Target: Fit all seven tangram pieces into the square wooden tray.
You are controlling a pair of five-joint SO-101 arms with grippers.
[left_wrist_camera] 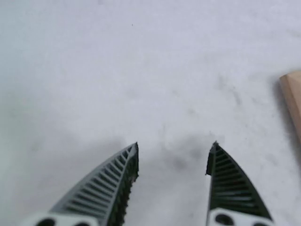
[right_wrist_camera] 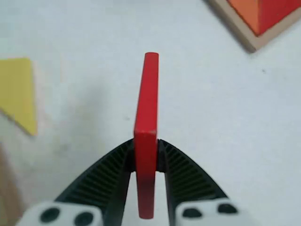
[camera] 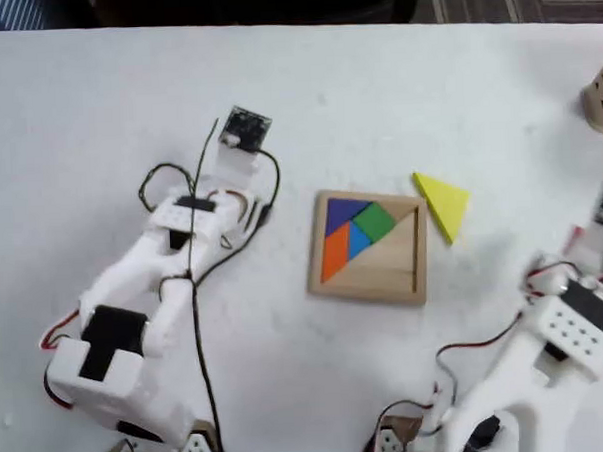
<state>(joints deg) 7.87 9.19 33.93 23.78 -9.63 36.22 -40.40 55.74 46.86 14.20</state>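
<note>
The right pincer [right_wrist_camera: 146,146] was clenched on the red piece [right_wrist_camera: 148,94], held on edge above the surface [right_wrist_camera: 225,117]. Its long axis ran straight out from the jaws, toward the gap between the yellow triangle [right_wrist_camera: 19,92] and the tray [right_wrist_camera: 244,40]. The step looked to be placing it. Next it would need tipping flat and turning to suit the tray's bare half. The left pincer [left_wrist_camera: 176,146] gaped, empty, beside the tray.

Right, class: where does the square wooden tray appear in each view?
High view: wooden tray at the picture's centre.
Left wrist view: one corner, beyond the open left gripper.
Right wrist view: one corner, beyond the gripped red piece.
Shared landmark: yellow triangle, beside it.
</note>
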